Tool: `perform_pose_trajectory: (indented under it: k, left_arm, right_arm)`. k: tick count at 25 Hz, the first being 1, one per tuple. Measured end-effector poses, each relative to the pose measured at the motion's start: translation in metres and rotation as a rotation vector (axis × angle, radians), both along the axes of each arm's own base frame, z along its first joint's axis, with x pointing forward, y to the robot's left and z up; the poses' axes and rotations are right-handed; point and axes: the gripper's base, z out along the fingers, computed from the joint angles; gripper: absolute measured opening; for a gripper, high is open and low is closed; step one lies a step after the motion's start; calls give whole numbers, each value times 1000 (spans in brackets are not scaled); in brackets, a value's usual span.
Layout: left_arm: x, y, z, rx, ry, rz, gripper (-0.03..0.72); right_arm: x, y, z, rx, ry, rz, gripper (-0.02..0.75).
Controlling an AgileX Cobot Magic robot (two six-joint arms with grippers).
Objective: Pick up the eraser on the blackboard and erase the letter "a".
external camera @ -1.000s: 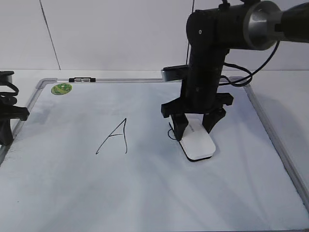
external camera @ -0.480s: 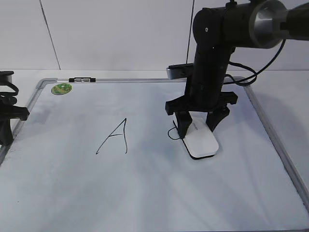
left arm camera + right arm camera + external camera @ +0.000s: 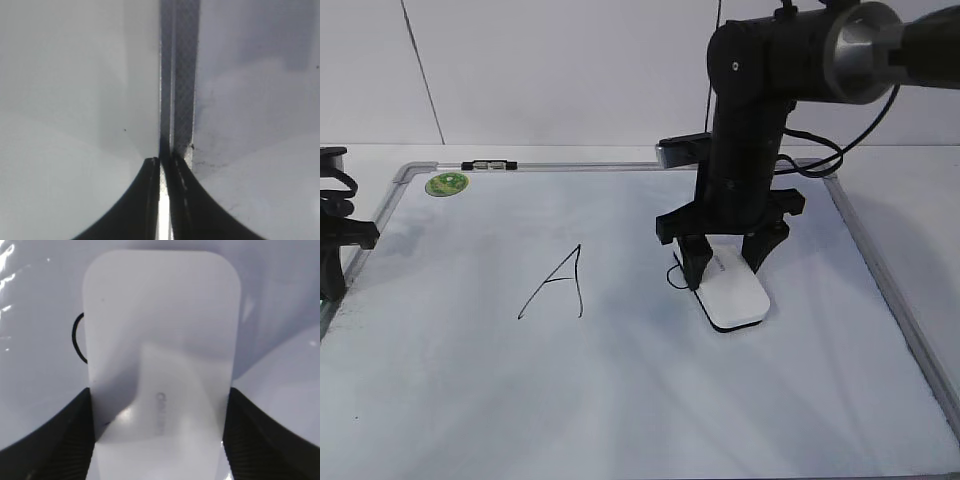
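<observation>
One smooth white blackboard (image 3: 620, 400) fills the table. One rounded white eraser (image 3: 735, 292) sits right of a big "A" (image 3: 558, 283), over the letter "a" (image 3: 674, 275). The right claw (image 3: 720, 262) pinches it. The left claw (image 3: 161, 200) is pressed together.

Eraser (image 3: 160, 340): white rounded block, faint grey lettering on top, lying flat and filling the middle of the view.
End effector (image 3: 159, 440): dark ribbed fingers (image 3: 60, 440) pressed against both long sides of the eraser.
Letter "a" (image 3: 76, 337): only a black curved arc shows, beside the eraser's left edge.
Blackboard (image 3: 35, 315): glossy white surface underneath.
</observation>
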Motion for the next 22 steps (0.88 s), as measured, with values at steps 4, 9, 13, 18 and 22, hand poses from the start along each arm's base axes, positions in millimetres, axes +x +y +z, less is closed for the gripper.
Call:
perform_pose_trajectory:
  k: [4,9,13,18,22]
  left_arm:
    - [0,0,0,-2,0,1,29]
    - [0,0,0,-2,0,1,29]
    - [0,0,0,-2,0,1,29]
    - [0,0,0,-2,1,1,29]
    - [0,0,0,0,2,0,29]
  right_arm:
    - [-4,9,-2,-37,-9,43,554]
    - [-8,18,-2,-49,-15,73,554]
    - [-11,23,-2,-49,-16,88,554]
    - [-19,36,-3,-49,-16,123,554]
    - [-24,45,-3,-49,-17,149,554]
